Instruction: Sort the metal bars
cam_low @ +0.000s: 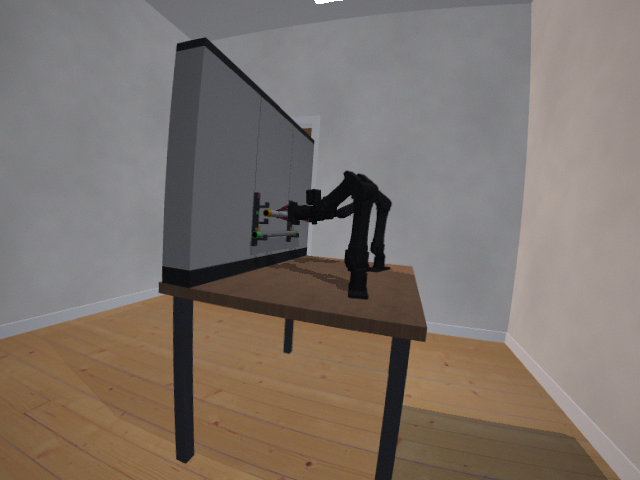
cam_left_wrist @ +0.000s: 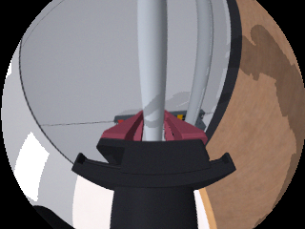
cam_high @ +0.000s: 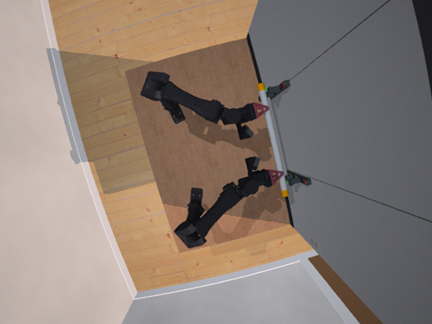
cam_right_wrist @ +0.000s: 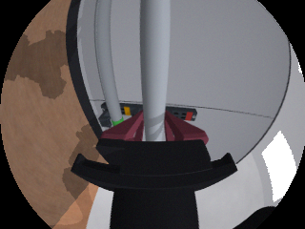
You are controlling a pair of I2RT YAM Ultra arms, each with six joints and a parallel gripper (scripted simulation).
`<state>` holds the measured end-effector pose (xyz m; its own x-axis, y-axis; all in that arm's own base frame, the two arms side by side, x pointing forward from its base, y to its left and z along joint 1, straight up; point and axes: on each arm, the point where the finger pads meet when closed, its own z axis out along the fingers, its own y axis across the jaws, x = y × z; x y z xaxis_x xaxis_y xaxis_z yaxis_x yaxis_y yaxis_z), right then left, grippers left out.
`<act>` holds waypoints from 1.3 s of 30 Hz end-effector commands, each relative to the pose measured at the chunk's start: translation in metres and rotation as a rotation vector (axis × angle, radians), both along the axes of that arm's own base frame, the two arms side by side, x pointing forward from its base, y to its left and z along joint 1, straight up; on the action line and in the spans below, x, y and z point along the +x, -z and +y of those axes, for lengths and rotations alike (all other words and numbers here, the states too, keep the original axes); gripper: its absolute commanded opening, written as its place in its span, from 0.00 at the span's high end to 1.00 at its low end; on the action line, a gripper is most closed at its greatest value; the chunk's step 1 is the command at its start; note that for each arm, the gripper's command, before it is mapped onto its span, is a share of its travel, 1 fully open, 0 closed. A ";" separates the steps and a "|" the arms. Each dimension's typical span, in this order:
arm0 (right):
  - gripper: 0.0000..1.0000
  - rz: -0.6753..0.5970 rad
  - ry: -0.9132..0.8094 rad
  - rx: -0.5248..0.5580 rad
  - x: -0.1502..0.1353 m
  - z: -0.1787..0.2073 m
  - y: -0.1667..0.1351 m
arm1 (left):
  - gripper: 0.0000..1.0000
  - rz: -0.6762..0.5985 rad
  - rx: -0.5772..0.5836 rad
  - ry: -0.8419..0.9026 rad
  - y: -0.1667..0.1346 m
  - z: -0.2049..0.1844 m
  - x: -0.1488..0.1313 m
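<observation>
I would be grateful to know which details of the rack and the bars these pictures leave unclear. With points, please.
- Left upright (cam_high: 282, 88) (cam_low: 255, 204) (cam_left_wrist: 126, 117), middle label: hidden in left wrist view behind the left gripper (cam_high: 267, 108) (cam_low: 283, 211) (cam_left_wrist: 153, 116) and the bar it grips.
- Right upright (cam_high: 300, 179) (cam_low: 288, 238) (cam_right_wrist: 137, 112), middle label: blocked in right wrist view by fingers and bar.
- That bar's (cam_high: 272, 133) (cam_low: 279, 213) (cam_left_wrist: 152, 48) (cam_right_wrist: 155, 48) far end: cut off in both wrist views.
</observation>
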<state>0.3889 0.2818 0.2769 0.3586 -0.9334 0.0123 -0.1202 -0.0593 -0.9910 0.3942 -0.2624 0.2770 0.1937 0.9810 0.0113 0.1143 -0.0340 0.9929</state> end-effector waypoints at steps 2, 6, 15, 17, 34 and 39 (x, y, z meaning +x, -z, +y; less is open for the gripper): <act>1.00 -0.121 0.002 0.059 -0.005 -0.003 -0.048 | 1.00 -0.115 -0.034 -0.007 -0.044 0.004 -0.005; 1.00 -0.121 0.002 0.059 -0.005 -0.003 -0.047 | 1.00 -0.115 -0.034 -0.007 -0.043 0.004 -0.005; 1.00 -0.121 0.002 0.059 -0.005 -0.003 -0.054 | 1.00 -0.115 -0.034 -0.007 -0.050 0.004 -0.006; 1.00 -0.121 0.002 0.059 -0.005 -0.003 -0.057 | 1.00 -0.115 -0.034 -0.007 -0.052 0.004 -0.006; 1.00 -0.121 0.002 0.060 -0.005 -0.003 -0.081 | 1.00 -0.115 -0.034 -0.007 -0.076 0.004 -0.006; 1.00 -0.121 0.002 0.060 -0.005 -0.003 -0.090 | 1.00 -0.115 -0.034 -0.007 -0.086 0.004 -0.006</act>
<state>0.3882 0.2821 0.3074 0.3578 -0.9337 0.0129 -0.1068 -0.0546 -0.9928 0.3931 -0.2617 0.3067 0.1907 0.9816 0.0068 0.1014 -0.0266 0.9945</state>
